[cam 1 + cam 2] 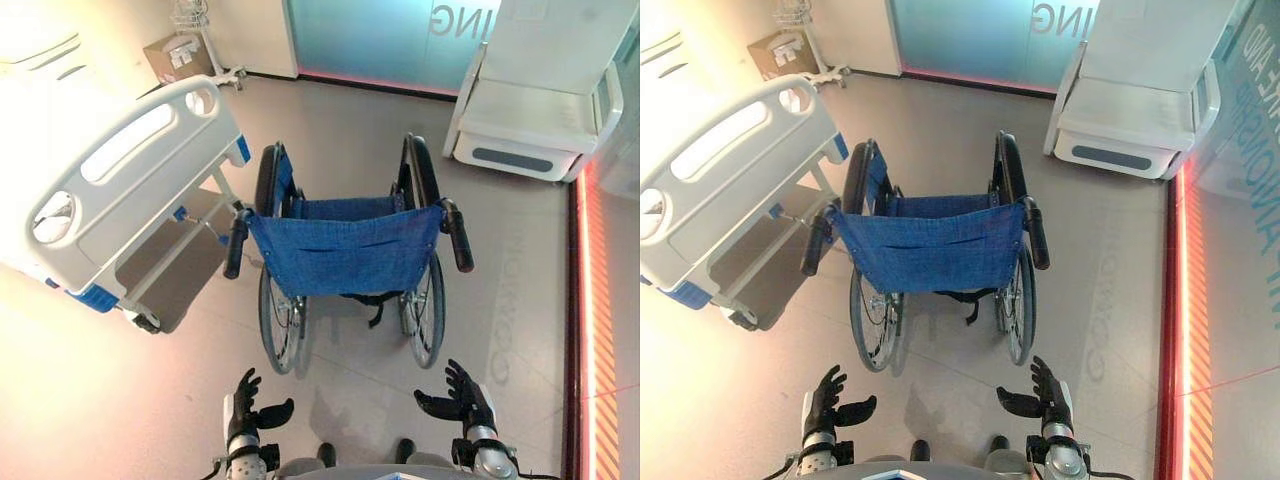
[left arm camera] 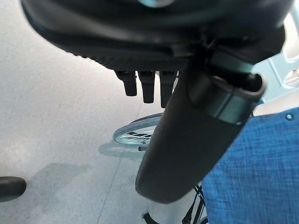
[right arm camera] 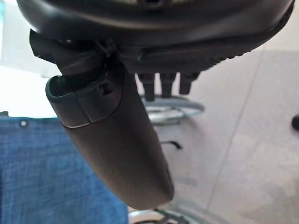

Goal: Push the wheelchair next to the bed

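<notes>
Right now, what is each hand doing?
Left hand: open, holding nothing, short of the wheelchair.
Right hand: open, holding nothing.

Hospital ward: railed bed (image 1: 120, 190), wheelchair (image 1: 345, 250), frosted glass partition (image 1: 380, 40).

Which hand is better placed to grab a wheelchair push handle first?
Roughly even. The left hand sits almost straight below the left push handle; the right hand lines up likewise with the right push handle. Both are open and short of the wheelchair.
</notes>
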Available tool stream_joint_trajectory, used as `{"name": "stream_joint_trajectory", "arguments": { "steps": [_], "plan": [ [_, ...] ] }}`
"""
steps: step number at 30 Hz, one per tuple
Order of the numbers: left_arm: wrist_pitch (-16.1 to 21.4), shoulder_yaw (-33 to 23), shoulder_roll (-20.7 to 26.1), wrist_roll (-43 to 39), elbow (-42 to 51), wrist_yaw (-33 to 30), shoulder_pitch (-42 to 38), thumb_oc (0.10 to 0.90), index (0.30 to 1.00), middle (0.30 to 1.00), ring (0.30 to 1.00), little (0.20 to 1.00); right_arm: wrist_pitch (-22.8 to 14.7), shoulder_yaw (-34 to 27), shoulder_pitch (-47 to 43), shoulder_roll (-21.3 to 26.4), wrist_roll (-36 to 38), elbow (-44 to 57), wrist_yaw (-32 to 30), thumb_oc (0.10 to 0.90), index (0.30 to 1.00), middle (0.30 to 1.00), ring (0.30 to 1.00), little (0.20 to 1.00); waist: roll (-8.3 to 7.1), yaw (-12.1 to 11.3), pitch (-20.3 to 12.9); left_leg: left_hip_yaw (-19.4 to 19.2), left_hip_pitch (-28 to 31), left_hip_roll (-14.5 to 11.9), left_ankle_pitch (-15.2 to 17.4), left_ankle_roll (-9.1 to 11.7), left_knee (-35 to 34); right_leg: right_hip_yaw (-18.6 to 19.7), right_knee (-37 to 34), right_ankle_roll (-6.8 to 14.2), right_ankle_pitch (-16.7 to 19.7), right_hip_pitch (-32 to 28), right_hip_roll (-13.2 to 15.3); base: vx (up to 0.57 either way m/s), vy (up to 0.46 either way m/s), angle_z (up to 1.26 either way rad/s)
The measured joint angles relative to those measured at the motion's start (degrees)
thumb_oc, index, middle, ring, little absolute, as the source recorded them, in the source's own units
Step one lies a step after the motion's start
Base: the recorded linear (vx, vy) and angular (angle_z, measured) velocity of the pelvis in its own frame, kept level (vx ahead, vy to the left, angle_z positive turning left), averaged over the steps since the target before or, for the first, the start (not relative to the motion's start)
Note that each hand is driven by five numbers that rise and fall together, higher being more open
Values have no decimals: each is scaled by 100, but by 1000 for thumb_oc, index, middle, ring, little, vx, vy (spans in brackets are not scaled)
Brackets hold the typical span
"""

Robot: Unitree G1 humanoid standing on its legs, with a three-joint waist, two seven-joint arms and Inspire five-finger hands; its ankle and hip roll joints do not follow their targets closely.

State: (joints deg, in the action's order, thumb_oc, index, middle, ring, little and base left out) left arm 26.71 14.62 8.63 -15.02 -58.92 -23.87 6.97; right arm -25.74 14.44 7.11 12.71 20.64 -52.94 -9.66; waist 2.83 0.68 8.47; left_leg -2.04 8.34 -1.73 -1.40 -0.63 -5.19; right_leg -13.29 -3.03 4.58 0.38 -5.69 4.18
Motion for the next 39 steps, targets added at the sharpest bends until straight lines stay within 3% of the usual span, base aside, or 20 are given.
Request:
{"name": "stream_joint_trajectory", "arguments": {
  "steps": [3, 6, 16, 25, 32, 39],
  "plan": [
    [-2, -136, -17, -298, 110, -66, 19, 800, 900, 900, 900, 900, 89, -52, 22, 37, 72, 280, -45, 800, 900, 900, 900, 900, -19, 4, 6, -3, 0, 0, 0, 0, 0, 3, 0, 1, 0, 0, -1, 0, 0, 0],
    [-3, -630, -9, -569, 398, -186, 35, 800, 900, 900, 900, 900, 232, -164, 34, 117, 262, 711, -76, 800, 900, 900, 900, 900, -77, 7, 25, -7, 5, -6, -1, 1, 0, 5, 0, 2, 2, -3, -6, 0, 0, 0],
    [321, -1583, 256, -592, 2308, -1247, 111, 800, 900, 900, 900, 900, 283, -1173, 131, 346, 971, 2159, -340, 800, 900, 900, 900, 900, -166, 23, 42, -11, -8, -2, -1, 1, -1, 17, -6, 12, 10, 9, -5, 0, 0, 0],
    [628, -1733, 816, -73, 3838, -1580, -121, 800, 900, 900, 900, 900, 252, -1668, -47, 510, 1138, 3276, -514, 800, 900, 900, 900, 900, -116, 82, 70, -38, -76, 20, -1, 0, -1, 49, -204, 20, 130, 4, -6, -14, 30, -1],
    [625, -1713, 860, -30, 3886, -1529, -752, 800, 900, 900, 900, 900, 250, -1624, -554, 572, 1136, 3504, -803, 800, 900, 900, 900, 900, 42, 136, 125, -40, -78, 23, -1, -1, 0, 54, -205, 21, 133, 10, -6, -1, 5, 0],
    [609, -1526, 956, -30, 4308, -1567, -1202, 800, 900, 900, 900, 900, 250, -1579, -1003, 748, 1132, 3880, -1084, 800, 900, 900, 900, 900, 70, 121, 132, -36, -81, 23, -1, 0, 0, 57, -205, 21, 133, 11, -11, 0, 0, 0]
  ]
}}
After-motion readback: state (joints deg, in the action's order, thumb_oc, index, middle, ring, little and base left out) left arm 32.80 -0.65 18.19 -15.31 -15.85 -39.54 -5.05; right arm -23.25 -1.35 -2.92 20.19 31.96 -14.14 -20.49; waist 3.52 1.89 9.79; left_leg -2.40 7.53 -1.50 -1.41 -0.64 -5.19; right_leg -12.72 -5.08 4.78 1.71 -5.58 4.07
